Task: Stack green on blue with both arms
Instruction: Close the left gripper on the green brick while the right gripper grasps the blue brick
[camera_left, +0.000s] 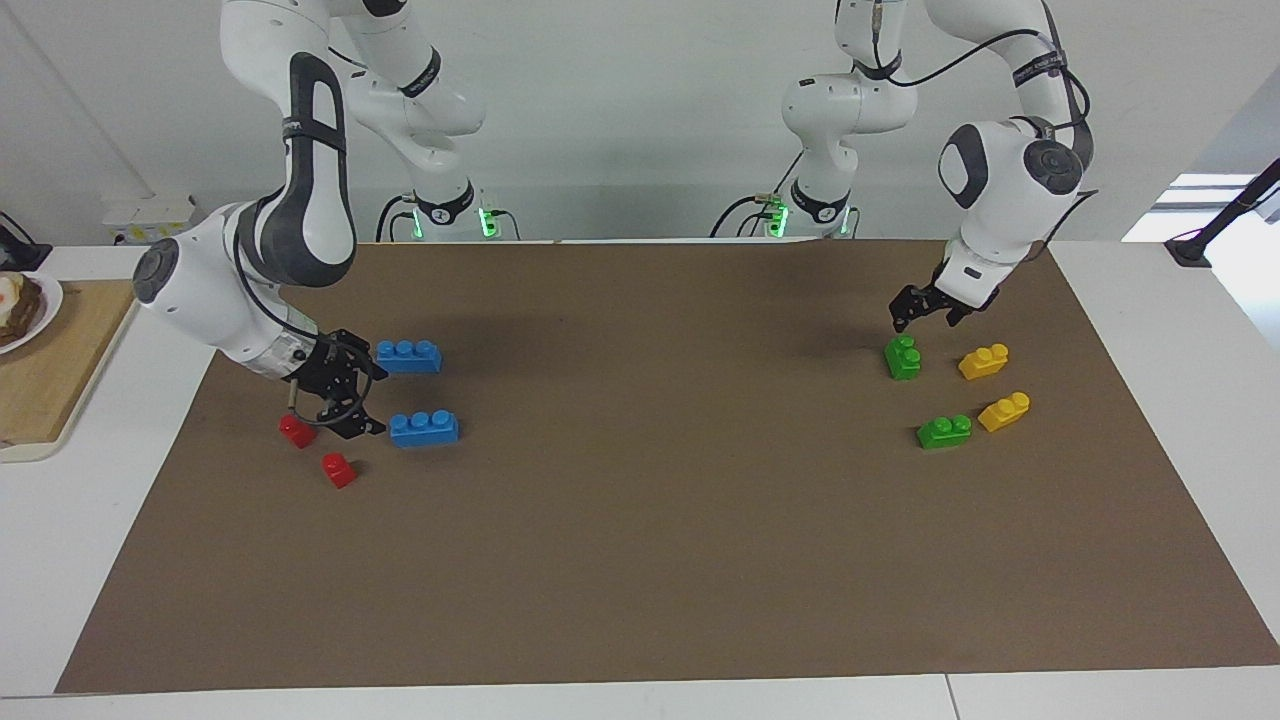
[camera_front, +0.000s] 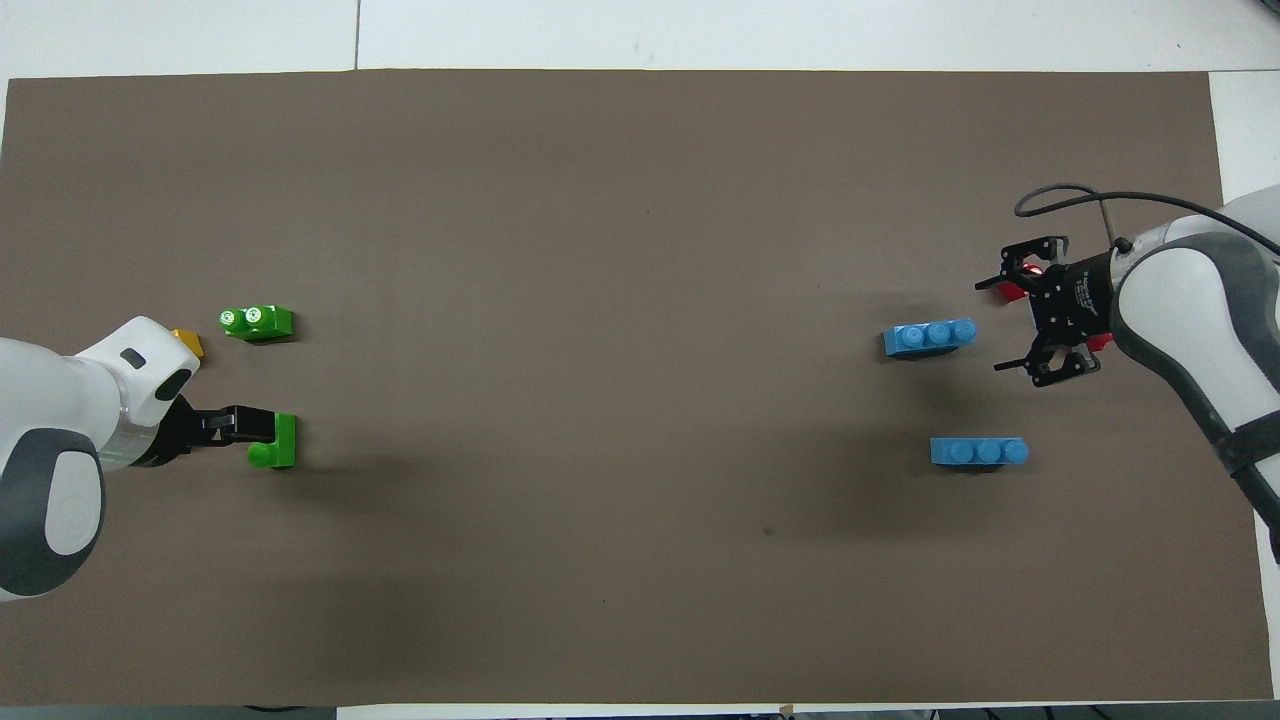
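Note:
Two blue three-stud bricks lie on the brown mat, one (camera_left: 408, 356) (camera_front: 978, 452) nearer to the robots than the other (camera_left: 424, 428) (camera_front: 930, 336). My right gripper (camera_left: 375, 402) (camera_front: 995, 327) hangs low and open beside them, toward the right arm's end of the table, touching neither. Two green two-stud bricks (camera_left: 903, 358) (camera_left: 944, 431) lie near the left arm's end. My left gripper (camera_left: 918, 320) (camera_front: 245, 425) is open just above the green brick nearer to the robots (camera_front: 275, 442), partly covering it from above. The other green brick (camera_front: 257, 321) lies free.
Two yellow bricks (camera_left: 984, 361) (camera_left: 1004, 411) lie beside the green ones, toward the table's end. Two red one-stud bricks (camera_left: 297, 430) (camera_left: 339, 469) sit close under the right hand. A wooden board (camera_left: 50, 370) with a plate lies off the mat's (camera_left: 640, 560) end.

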